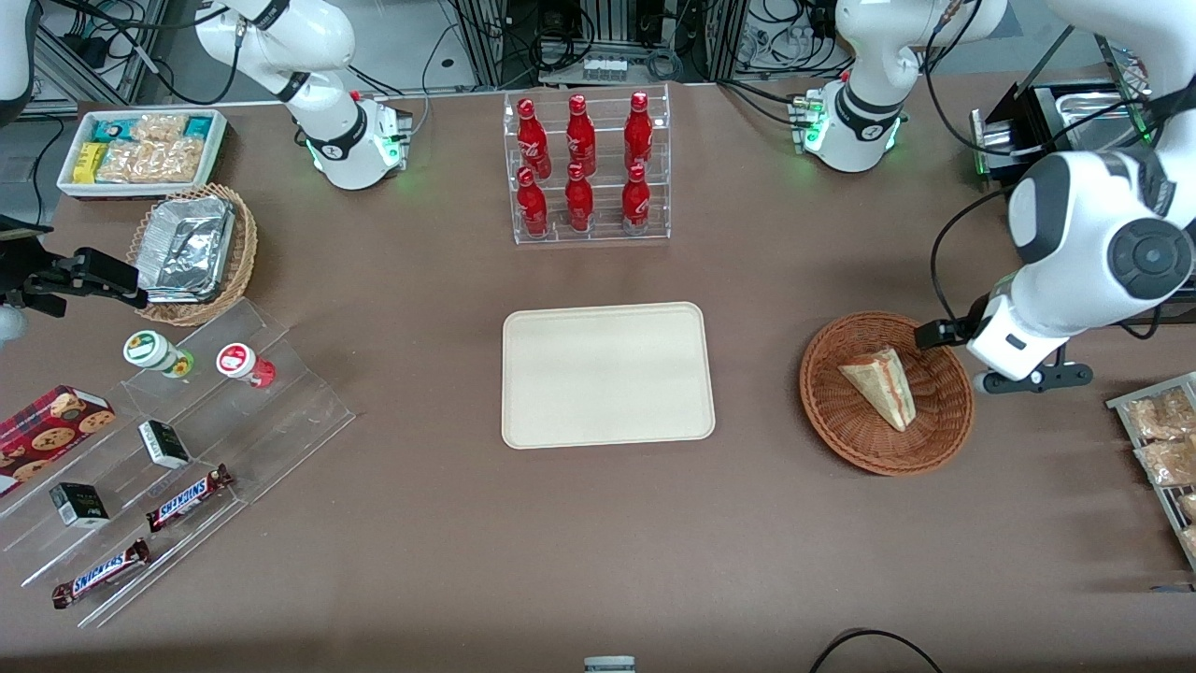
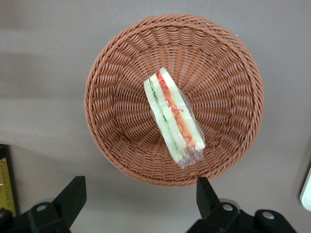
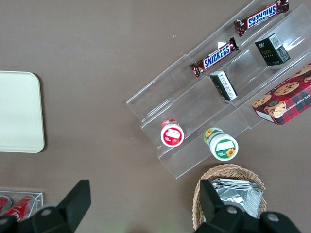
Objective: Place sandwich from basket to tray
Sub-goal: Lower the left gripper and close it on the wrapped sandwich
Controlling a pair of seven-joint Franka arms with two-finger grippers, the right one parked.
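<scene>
Fingers (image 2: pixel 68 199) of the gripper (image 2: pixel 138 196) stood spread wide above the basket (image 2: pixel 121 141), the sandwich (image 2: pixel 172 116) just ahead of them, unheld; tray (image 1: pixel 607 375) bare, awaiting it.

Left arm: white jointed wrist angled down toward the table, its black two-finger gripper (image 2: pixel 141 196) pointing downward, fingers (image 2: pixel 73 196) spread wide apart with nothing between the tips or touching either pad.
</scene>
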